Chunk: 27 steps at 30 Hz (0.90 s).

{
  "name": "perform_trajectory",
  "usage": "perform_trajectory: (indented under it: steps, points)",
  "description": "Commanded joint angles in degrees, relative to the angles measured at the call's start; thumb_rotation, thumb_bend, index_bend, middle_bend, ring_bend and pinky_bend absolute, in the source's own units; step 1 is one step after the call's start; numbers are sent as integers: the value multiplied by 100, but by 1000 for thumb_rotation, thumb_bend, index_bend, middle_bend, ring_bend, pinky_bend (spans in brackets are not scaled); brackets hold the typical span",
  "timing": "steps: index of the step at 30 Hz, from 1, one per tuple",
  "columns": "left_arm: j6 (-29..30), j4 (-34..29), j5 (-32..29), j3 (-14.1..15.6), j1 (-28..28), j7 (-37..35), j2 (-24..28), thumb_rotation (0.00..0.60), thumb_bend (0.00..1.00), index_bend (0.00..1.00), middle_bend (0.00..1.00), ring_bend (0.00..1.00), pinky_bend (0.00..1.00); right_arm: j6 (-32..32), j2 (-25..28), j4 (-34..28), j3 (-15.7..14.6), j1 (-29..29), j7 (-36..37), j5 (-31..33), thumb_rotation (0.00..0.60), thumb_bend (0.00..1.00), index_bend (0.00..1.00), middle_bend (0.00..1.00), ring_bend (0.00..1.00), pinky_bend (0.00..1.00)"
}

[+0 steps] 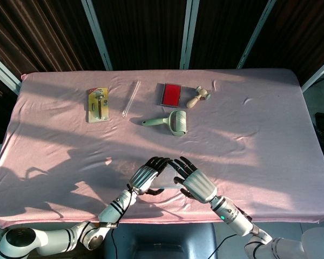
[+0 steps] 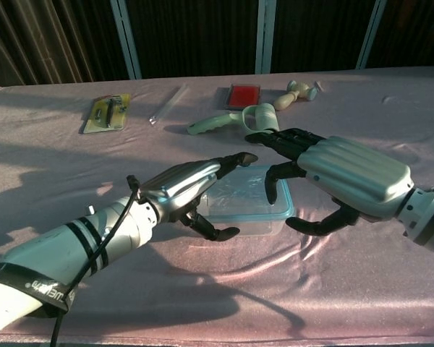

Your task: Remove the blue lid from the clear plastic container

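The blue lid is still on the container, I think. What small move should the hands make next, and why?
Probably move the right hand left so its thumb catches the near right corner of the blue lid. The lid lies flat on the clear plastic container, and the right hand hovers open at it while the left is around the container's left side; the left hand could then press the container down.

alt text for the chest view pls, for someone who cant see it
Two robot hands, left and right, hover open on either side of a clear container with its blue lid still on, on a pink tablecloth. A lint roller lies behind.
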Motion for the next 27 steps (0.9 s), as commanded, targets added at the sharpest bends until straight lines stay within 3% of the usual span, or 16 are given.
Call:
perform_trajectory:
  steps: [1,19,27]
  points:
    - [-2,8,10,6,-1,-22,-8,600,280,0,598,483,498,1,18,-35,15,6,6,23,600,443,588,41,0,0]
    - [27,43,116,94,23,-97,-16,600,279,0,606,494,508,-20,97,-290,232,151,-140,131,600,443,602,47,0,0]
    - [118,-63,206,112,47,-163,35,600,279,0,608,497,509,80,-142,-102,241,214,-131,48,600,443,685,101,0,0]
